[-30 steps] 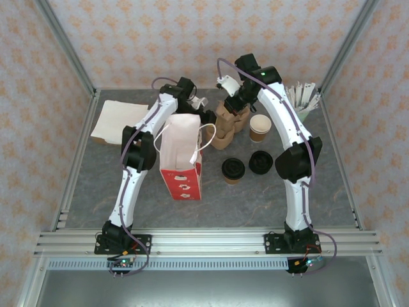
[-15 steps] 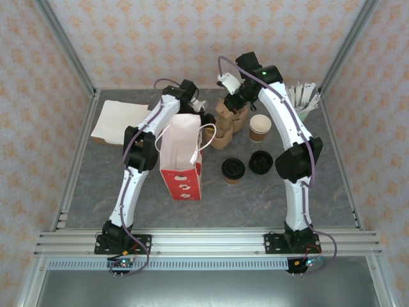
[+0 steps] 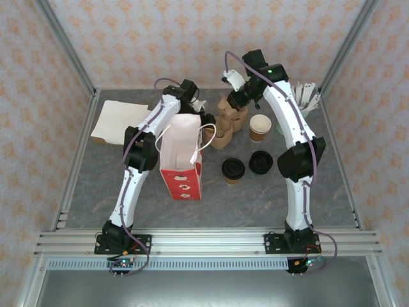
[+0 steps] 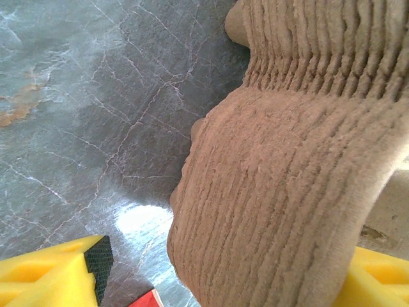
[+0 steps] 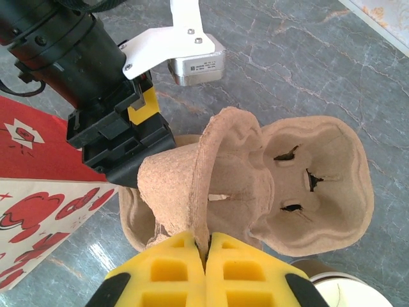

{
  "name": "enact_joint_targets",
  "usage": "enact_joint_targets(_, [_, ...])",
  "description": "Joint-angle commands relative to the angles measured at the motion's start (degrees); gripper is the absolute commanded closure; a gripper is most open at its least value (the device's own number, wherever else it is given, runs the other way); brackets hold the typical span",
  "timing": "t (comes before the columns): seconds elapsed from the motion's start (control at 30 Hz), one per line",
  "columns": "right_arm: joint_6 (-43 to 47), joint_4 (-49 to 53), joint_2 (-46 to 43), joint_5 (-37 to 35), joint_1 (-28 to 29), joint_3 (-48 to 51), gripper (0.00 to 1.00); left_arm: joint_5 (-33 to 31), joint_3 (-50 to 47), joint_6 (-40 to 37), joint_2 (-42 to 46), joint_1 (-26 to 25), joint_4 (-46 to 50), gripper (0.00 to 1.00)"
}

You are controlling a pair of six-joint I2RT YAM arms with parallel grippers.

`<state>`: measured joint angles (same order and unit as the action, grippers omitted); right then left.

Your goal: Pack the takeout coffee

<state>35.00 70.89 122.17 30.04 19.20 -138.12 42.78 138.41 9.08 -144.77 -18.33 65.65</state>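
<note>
takeout coffee [image 3: 233, 170] well apart from jaws

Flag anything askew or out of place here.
The pulp carrier looks askew, its thin centre ridge pinched by the right gripper. One kraft cup stands open, and a black lid lies loose nearby.

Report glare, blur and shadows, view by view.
Left wrist: a white glare patch on the table, with the cup carrier sharp up close. Right wrist: evenly lit, carrier in focus. Top external: soft even light, only faint shadows on the table.
</note>
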Motion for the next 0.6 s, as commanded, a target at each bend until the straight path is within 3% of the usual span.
enact_joint_targets(0.0, [-0.3, -3.4, -4.3, 1.2, -0.8, -2.7, 0.98, -3.9, 1.4, 0.1, -1.4, 0.1, 2.9, 0.21])
enact_joint_targets(0.27, [-0.2, -2.9, -4.9, 0.9, -1.5, -4.1, 0.99, -3.1, 1.8, 0.6, -1.4, 0.0, 2.6, 0.21])
enact_joint_targets(0.57, [1.4, -3.4, -9.6, -2.9, -1.6, -0.1, 0.99, 0.4, 8.0, 3.6, 1.1, 1.6, 2.0, 0.11])
